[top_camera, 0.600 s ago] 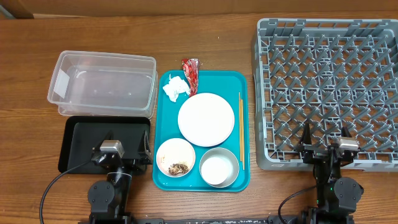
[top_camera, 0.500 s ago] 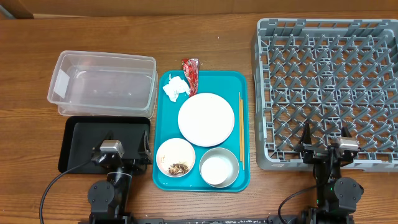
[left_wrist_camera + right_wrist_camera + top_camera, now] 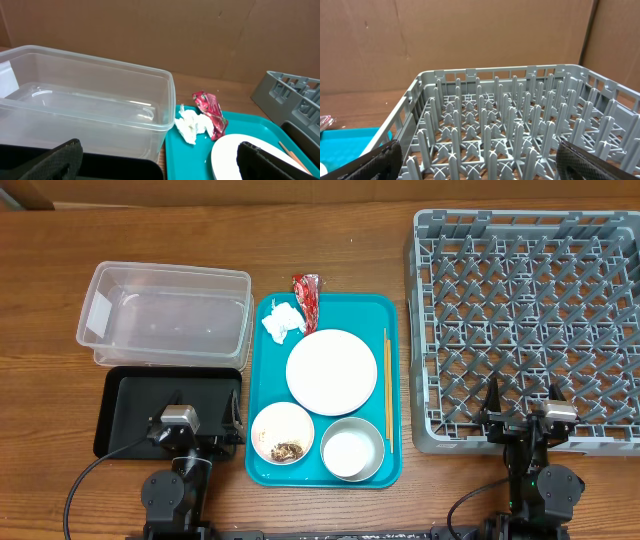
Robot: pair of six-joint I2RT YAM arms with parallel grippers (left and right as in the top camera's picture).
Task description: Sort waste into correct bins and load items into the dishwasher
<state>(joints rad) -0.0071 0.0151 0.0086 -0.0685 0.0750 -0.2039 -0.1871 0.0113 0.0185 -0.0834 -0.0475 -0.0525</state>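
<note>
Jaws of the left gripper (image 3: 203,408) stand wide apart with nothing between them, and it hangs above the near right part of the black tray (image 3: 130,395). Directly ahead of it, just beyond the black tray's far edge, stands the clear tub (image 3: 165,315). Off to its right lies the teal tray (image 3: 262,380). Nearest the gripper on that tray is the small white bowl (image 3: 282,425), which holds brown-and-white food scraps (image 3: 290,450). Just to the right of that bowl is the silvery-rimmed bowl (image 3: 352,448). Further ahead and to the right rests the large white plate (image 3: 331,371). The crumpled tissue (image 3: 282,321) sits past it, and the red wrapper (image 3: 307,290) lies across the teal tray's far rim, partly on the wooden table (image 3: 330,240). The chopsticks (image 3: 388,385) lie side by side along the teal tray's right edge, between the two arms and nearer the right one. The right gripper (image 3: 522,398) is likewise spread wide and holds nothing. It hangs over the near edge of the grey dish rack (image 3: 530,310), whose upright pegs fill the space ahead of it, and the teal tray lies to its left.
</note>
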